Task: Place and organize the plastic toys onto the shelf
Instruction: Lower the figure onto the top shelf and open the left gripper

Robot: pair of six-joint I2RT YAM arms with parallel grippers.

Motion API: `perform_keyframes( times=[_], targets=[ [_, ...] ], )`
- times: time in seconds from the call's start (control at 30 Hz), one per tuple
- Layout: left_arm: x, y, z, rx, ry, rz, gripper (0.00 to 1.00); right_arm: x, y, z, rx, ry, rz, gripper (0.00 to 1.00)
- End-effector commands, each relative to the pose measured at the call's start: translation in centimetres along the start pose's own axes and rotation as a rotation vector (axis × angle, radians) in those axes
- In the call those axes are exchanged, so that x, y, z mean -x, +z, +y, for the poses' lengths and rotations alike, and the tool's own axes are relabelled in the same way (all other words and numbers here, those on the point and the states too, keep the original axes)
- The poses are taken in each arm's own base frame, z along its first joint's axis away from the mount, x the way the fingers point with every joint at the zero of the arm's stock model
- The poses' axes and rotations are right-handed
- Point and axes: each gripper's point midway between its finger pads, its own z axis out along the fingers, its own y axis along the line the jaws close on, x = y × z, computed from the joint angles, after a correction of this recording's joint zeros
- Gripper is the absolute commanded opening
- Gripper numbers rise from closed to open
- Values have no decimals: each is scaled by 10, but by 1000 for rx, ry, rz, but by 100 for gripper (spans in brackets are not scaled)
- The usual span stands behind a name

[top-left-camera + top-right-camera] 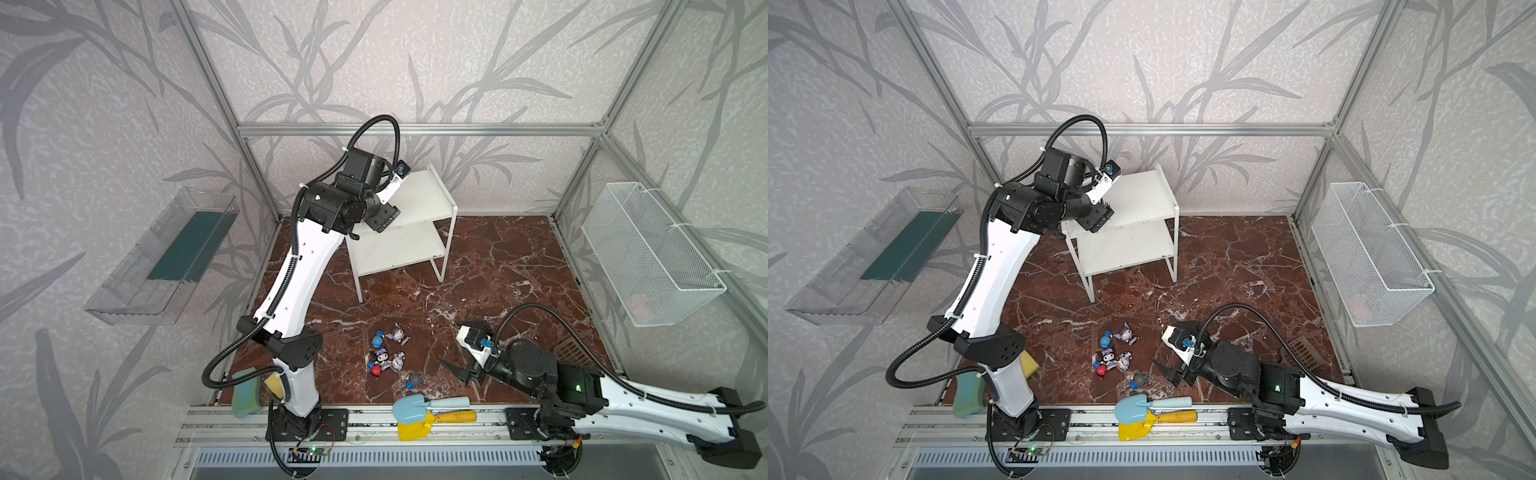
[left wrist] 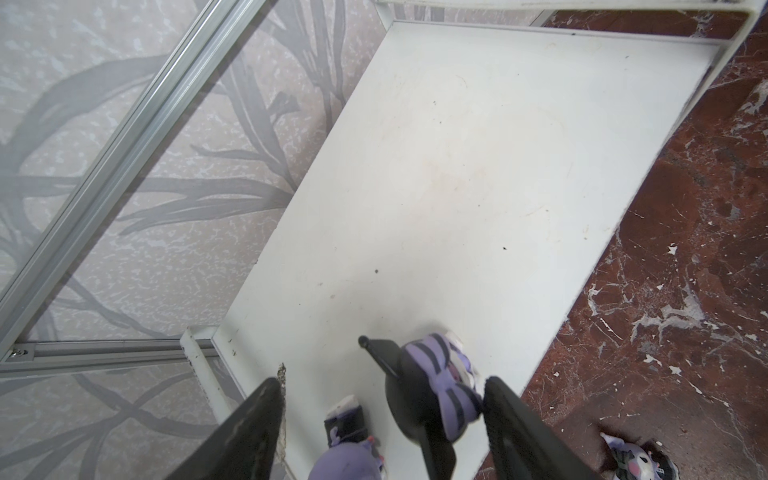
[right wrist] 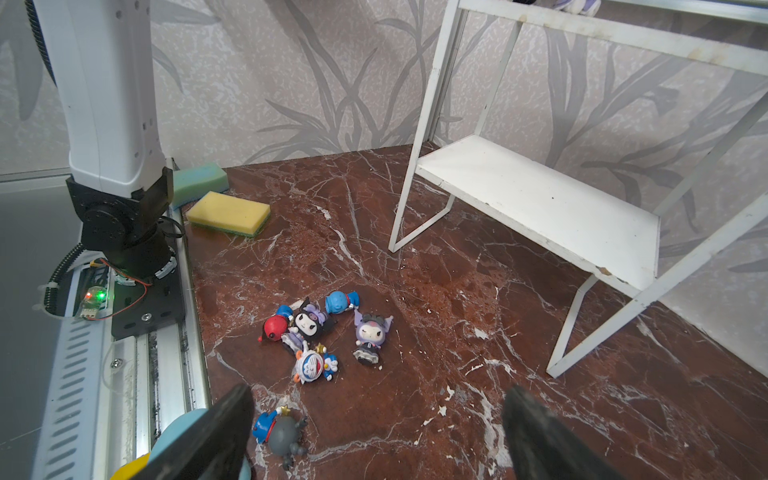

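Left gripper (image 2: 382, 380) over the top board of the shelf (image 2: 457, 166), jaws spread wide. A black-and-purple figurine (image 2: 436, 386) and a second purple figurine (image 2: 349, 440) lie on the board between them, the first just beside one finger. Six other toys (image 3: 309, 322) are clustered on the marble floor (image 3: 457, 311); right gripper (image 3: 380, 392) hangs low near them, jaws apart, empty.

I see the shelf (image 1: 415, 195) at the desk's (image 1: 498, 266) back. Two toys (image 2: 436, 386) rest on the shelf's top board. Six toys (image 1: 388, 353) lie on the desk before the shelf; shovels (image 1: 409, 409) farther forward, sponge (image 3: 227, 212) front-left.
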Motion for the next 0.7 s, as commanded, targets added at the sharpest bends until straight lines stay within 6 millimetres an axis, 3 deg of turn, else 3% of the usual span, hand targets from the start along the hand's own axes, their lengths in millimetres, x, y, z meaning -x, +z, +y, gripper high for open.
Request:
perform_keyframes(
  times=[0.0, 0.4, 0.67],
  targets=[
    [-5, -13, 9, 36, -6, 2, 78, 5, 0, 2, 7, 6, -24, 93],
    [-15, -19, 15, 77, -7, 18, 79, 6, 6, 7, 22, -2, -20, 93],
    [-9, -31, 10, 39, -26, -30, 82, 6, 9, 8, 25, -7, -15, 93]
  ],
)
